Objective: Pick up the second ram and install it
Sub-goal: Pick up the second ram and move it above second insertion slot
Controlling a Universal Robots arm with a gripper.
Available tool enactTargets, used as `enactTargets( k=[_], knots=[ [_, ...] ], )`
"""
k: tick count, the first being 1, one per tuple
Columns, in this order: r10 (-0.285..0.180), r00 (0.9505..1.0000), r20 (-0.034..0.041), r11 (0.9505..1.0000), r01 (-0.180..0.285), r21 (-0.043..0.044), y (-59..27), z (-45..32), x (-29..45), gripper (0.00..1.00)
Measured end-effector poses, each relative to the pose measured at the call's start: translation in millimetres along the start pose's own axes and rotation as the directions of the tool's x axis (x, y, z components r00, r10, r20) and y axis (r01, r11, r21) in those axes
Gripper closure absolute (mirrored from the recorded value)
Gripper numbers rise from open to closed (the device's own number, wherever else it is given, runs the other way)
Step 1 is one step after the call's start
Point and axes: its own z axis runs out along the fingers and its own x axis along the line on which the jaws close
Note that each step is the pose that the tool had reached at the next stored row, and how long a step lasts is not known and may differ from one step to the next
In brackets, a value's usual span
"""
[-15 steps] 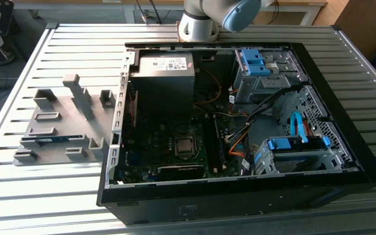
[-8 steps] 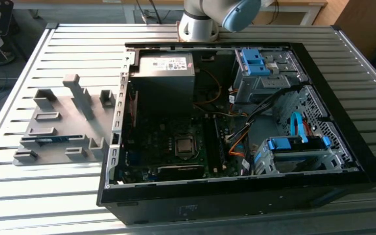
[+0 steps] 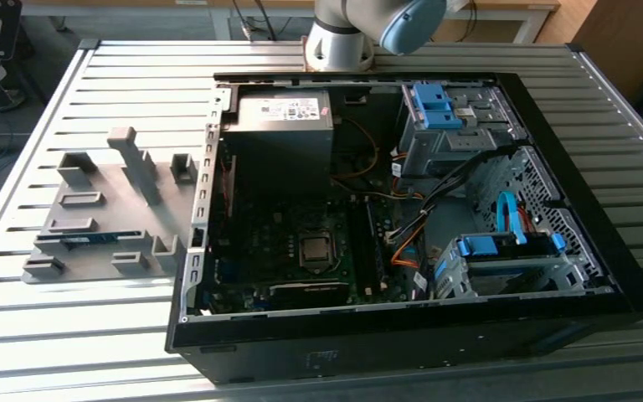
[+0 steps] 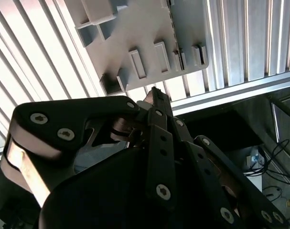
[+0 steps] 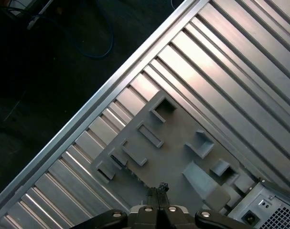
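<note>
Second ram (image 3: 90, 238) seated on edge in a slot of the grey slotted tray (image 3: 131, 180), open computer case (image 3: 411, 335) just beside the tray, gripper (image 5: 157, 190) above the tray, fingers pressed together, empty.

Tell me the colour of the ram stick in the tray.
Blue-green; the second ram sits in a slot of the grey tray. Clearest in the exterior view.

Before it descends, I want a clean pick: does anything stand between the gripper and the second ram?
Nothing visible does. The gripper hangs above the grey tray, and the second ram stands in a tray slot, uncovered from above.
</note>
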Motion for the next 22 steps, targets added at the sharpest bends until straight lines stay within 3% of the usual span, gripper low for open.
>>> enactTargets(
  k=[15,21,22],
  knots=[
    [-0.025,0.9997,-0.0002,0.9997,0.025,0.0001,0.0,-0.1,0.4,0.89],
    [-0.088,0.9962,-0.0002,0.9962,0.088,0.0002,-0.3,-0.1,0.6,0.89],
    [-0.15,0.9886,-0.0003,0.9886,0.15,0.0003,-0.4,0.0,0.7,0.89]
  ],
)
